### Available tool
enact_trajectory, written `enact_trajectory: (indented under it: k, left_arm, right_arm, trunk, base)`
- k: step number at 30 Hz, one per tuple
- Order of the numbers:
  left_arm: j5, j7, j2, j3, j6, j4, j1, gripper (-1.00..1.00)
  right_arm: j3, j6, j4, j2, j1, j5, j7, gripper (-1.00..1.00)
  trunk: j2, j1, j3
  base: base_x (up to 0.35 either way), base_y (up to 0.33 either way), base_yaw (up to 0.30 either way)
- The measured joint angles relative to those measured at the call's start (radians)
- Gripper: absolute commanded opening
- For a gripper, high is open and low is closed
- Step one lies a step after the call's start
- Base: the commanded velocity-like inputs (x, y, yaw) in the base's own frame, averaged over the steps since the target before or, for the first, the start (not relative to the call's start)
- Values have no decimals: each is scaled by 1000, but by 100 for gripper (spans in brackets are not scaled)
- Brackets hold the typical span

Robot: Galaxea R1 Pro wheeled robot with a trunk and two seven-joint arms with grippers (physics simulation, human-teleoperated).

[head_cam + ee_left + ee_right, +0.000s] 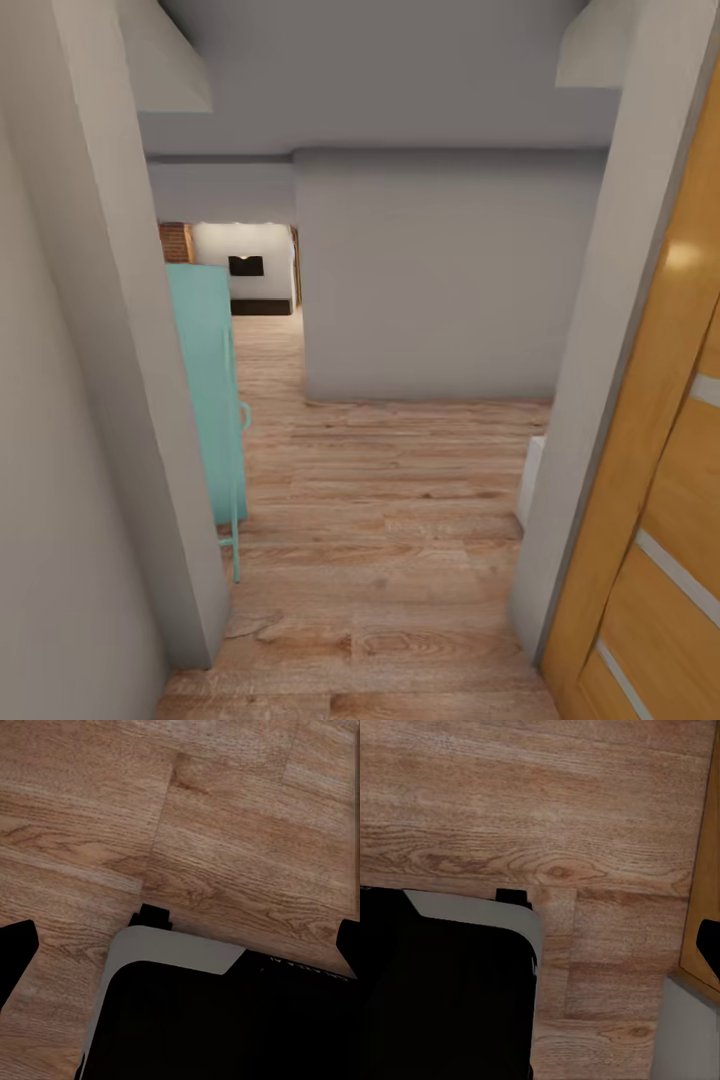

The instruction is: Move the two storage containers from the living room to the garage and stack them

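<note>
We look down a hallway of wood floor (400, 520), wooden door (660, 480) at right. Our left tool (180, 945) is spread; the right we cannot tell. We judge the bins light, gripped by opposite rims.

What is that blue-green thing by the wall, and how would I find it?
Start at the grey wall on the left of the doorway and look just past its edge, along the wooden floor of the hallway. There stands a tall, flat turquoise panel with a thin leg reaching the floor. It is the only blue-green thing here; the walls are grey and the door is tan wood.
</note>
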Motion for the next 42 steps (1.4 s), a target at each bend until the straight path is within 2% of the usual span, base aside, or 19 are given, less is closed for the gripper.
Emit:
enact_trajectory:
  k: [23,42]
  left_arm:
    - [0,0,-1,0,-2,0,0,100]
    - [0,0,-1,-1,-2,0,0,100]
  right_arm:
    - [-5,-2,0,10,0,-1,2,100]
    - [-2,-1,0,5,0,-1,1,100]
  trunk:
    - [0,0,0]
    - [0,0,0]
  base:
    - [322,0,0]
    - [323,0,45]
